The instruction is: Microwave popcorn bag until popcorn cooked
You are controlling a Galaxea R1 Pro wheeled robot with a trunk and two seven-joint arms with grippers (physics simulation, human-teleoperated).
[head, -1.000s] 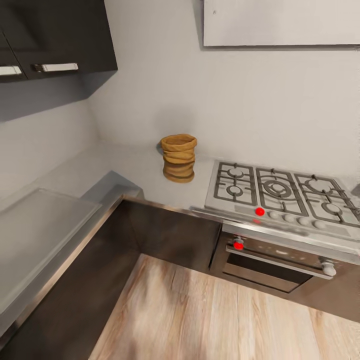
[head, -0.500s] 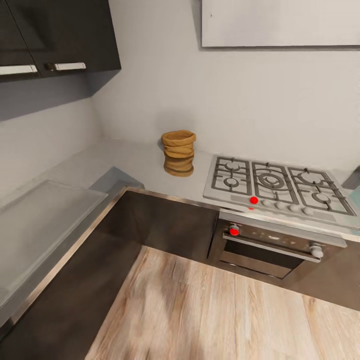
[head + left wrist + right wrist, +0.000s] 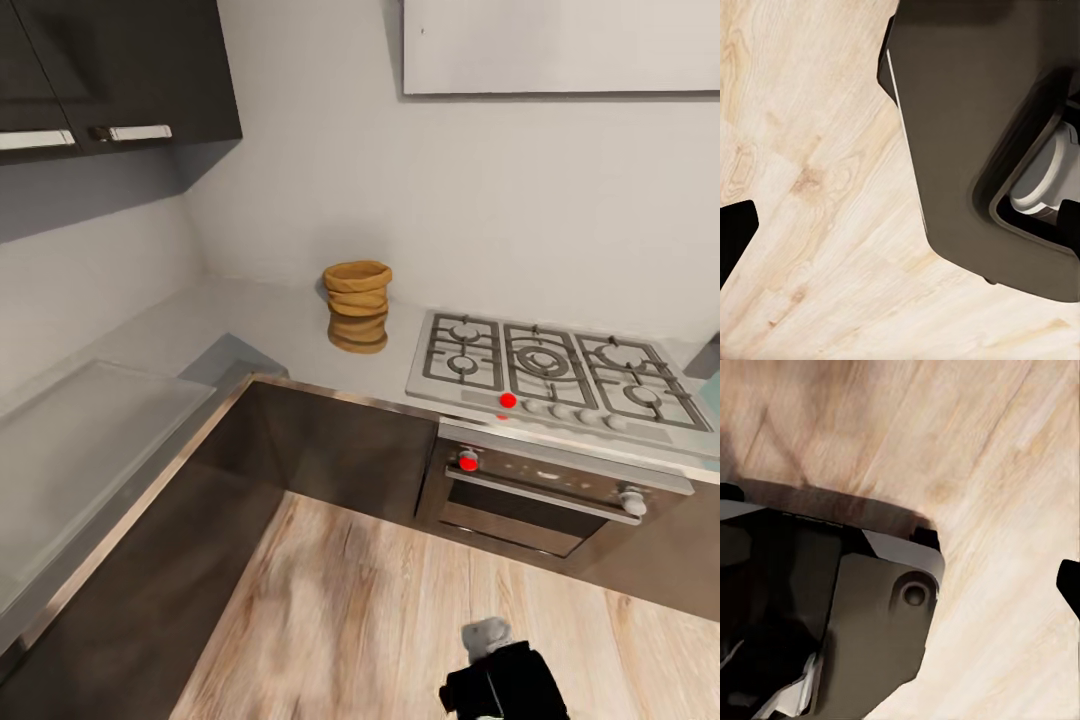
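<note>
Risen pincer [image 3: 487,640], well short of popcorn bag [image 3: 357,306].

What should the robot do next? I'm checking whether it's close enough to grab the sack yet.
Probably raise the arm and reach toward the countertop. The popcorn bag stands upright and untouched beside the gas hob, across a stretch of wood floor; the arm at the head view's bottom edge is still low and far from it.

Soft even light, faint shadows, slightly blurred render.
</note>
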